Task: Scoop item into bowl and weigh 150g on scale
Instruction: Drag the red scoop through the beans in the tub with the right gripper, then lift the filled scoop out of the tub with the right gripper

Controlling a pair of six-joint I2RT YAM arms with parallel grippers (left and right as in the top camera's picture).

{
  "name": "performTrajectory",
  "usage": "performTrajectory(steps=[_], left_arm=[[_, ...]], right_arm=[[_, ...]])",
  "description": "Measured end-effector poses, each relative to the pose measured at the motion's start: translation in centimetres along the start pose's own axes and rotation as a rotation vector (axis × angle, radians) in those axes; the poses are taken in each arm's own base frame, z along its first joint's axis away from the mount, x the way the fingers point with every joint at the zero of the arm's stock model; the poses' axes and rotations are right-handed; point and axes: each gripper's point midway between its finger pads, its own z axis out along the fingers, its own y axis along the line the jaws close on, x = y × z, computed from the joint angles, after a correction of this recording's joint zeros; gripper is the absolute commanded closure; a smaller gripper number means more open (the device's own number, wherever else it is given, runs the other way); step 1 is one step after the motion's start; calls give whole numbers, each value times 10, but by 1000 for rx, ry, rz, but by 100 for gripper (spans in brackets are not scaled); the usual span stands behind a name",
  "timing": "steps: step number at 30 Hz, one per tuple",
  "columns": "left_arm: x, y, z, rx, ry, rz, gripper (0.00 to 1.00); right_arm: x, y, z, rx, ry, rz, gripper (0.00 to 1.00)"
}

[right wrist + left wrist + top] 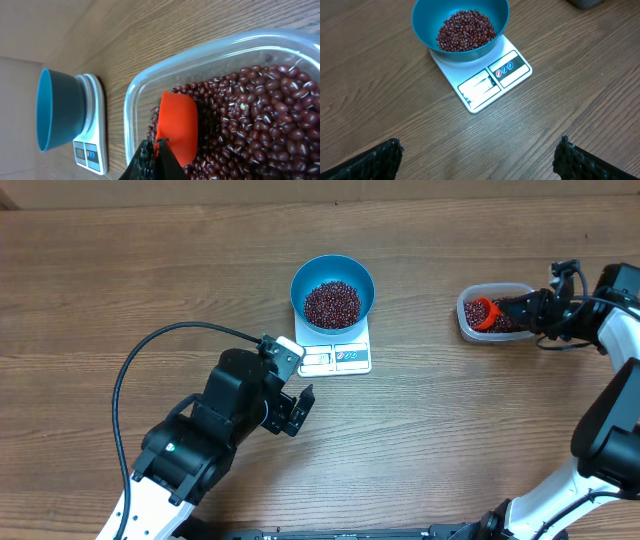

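Now, at the left, the left gripper (300, 412) is hanging above the wooden table (120, 270), its jaws standing spread wide and gripping nothing. A black cable (122, 385) is looping out from its arm. In the left wrist view its two dark finger pads (375, 162) are showing at the bottom corners, with the scale ahead of them and well apart. Moving to centre, the white scale (345, 358) is lying flat on the table, its display window and label panel facing the left arm. The blue bowl (299, 280) is sitting upright on the scale's far part, overhanging its edges a little. Dark red beans (332, 303) are lying heaped in the bottom of the bowl, with blue inner wall showing all around them. Further right, well apart from the scale, the clear plastic tub (462, 315) is resting on the table and holding more beans. The orange-red scoop (482, 312) is lying inside the tub, its cup among the beans near the tub's left end. The right gripper (508, 308) is reaching in from the right, jaws pinched tight on the scoop's handle end. The scale's readout is too small to read.
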Motion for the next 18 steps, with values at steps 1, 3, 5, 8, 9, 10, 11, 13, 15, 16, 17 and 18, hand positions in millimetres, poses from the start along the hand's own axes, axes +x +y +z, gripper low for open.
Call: performTrajectory(steps=[1, 3, 5, 8, 9, 10, 11, 13, 15, 16, 17, 18], left_arm=[[0, 0, 1, 0, 3, 0, 1], [1, 0, 3, 0, 10, 0, 0], [2, 0, 5, 1, 17, 1, 1], [4, 0, 8, 1, 30, 1, 0], [5, -1, 10, 1, 38, 1, 0], [7, -1, 12, 2, 47, 2, 1], [8, -1, 15, 2, 56, 2, 0], [11, -1, 19, 3, 73, 3, 1], [13, -1, 24, 3, 91, 3, 0], [15, -1, 26, 4, 101, 3, 0], [16, -2, 28, 4, 109, 4, 1], [17, -2, 30, 4, 116, 4, 0]], right_arm=[[-1, 0, -1, -6, -4, 3, 96], [-1, 0, -3, -15, -9, 7, 96], [-2, 0, -5, -24, -13, 10, 96], [-2, 0, -6, -29, -16, 12, 96], [-3, 0, -6, -29, -17, 14, 96], [-3, -1, -7, -31, -20, 14, 96], [-3, -1, -8, -32, -22, 17, 96], [-4, -1, -10, -40, -27, 21, 96], [-5, -1, -12, -53, -34, 24, 96], [-5, -1, -13, -59, -36, 27, 96], [-6, -1, -14, -63, -39, 28, 96], [-6, -1, -15, -67, -41, 29, 97]])
